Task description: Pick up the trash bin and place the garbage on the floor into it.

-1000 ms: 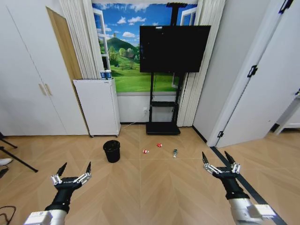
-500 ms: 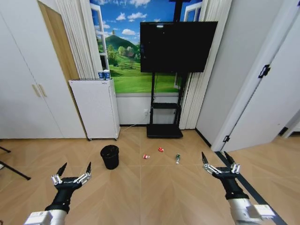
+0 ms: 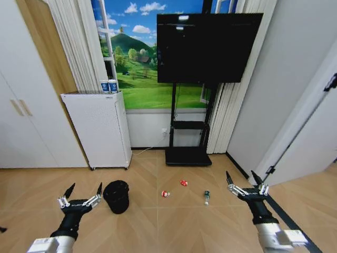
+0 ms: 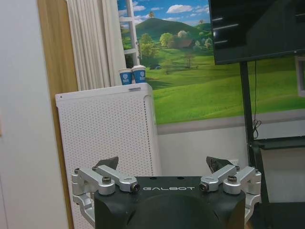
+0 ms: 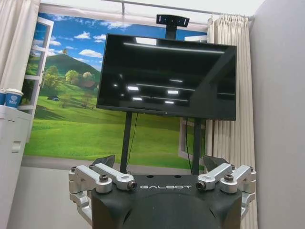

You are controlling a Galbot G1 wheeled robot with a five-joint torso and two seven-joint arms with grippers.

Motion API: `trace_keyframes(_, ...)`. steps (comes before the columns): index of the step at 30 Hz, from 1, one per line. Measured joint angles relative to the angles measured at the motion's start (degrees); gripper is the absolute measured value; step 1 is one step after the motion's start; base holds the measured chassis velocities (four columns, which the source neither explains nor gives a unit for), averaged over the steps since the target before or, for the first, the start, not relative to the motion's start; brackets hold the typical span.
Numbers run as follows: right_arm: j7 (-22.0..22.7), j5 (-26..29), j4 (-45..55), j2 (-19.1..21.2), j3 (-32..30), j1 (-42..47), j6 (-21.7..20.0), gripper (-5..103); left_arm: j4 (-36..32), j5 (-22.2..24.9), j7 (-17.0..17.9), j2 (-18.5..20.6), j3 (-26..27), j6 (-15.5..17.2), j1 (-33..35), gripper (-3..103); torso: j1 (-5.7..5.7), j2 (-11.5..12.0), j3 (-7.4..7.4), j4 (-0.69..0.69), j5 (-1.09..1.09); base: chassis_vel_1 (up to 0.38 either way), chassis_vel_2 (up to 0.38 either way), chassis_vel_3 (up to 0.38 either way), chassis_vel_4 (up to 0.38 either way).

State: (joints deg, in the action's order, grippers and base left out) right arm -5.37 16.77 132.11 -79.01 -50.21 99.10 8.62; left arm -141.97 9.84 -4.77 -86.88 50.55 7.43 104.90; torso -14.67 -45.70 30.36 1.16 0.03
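Bin [image 3: 116,196] stood on the floor just ahead of the left gripper [image 3: 80,196], litter [image 3: 165,194] scattered to its right. Both grippers, the right [image 3: 245,185] too, were held low with jaws spread, empty, seemingly ready to reach.

The trash bin [image 3: 116,196] is showing solid black, liner included. Two pieces of garbage [image 3: 165,194] are showing red and white; the third piece [image 3: 207,197] is showing green with a clear section. The floor [image 3: 174,226] is displaying a light tan wood herringbone pattern. The perforated appliance [image 3: 96,129] is showing white with a fine dot grid, and the two paper cups [image 3: 108,85] on top are showing blue and white. The screen [image 3: 208,47] is showing black. Each pincer, left pincer [image 3: 81,193] and right pincer [image 3: 244,182], is showing silver links with black tips.
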Motion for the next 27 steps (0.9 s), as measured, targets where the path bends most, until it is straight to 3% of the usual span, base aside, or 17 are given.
trace_keyframes(15, 0.3, -0.12, -0.12, 0.0, 0.14, -0.01, 0.26, 100, 0.15, -0.03, 0.03, 0.06, 0.05, 0.04, 0.04, 100, 0.03, 0.0, -0.03, 0.0, -0.03, -0.351, 0.35, 0.353, -0.355)
trace_keyframes(20, 1.2, 0.51, -0.43, 0.12, 0.11, -0.13, 1.59, 100, 0.2, -2.12, 0.14, 0.03, -0.05, 0.54, 0.37, 100, 0.02, 0.01, -0.02, 0.01, -0.04, -0.333, 0.329, 0.348, -0.322)
trace_keyframes(27, 0.67, 0.48, -0.76, -0.1, 0.22, -0.13, 2.48, 100, 0.08, -2.72, 0.4, -0.22, -0.33, 1.24, 0.74, 100, 0.23, 0.64, -0.33, 0.01, -0.03, -0.181, 0.177, 0.112, -0.127)
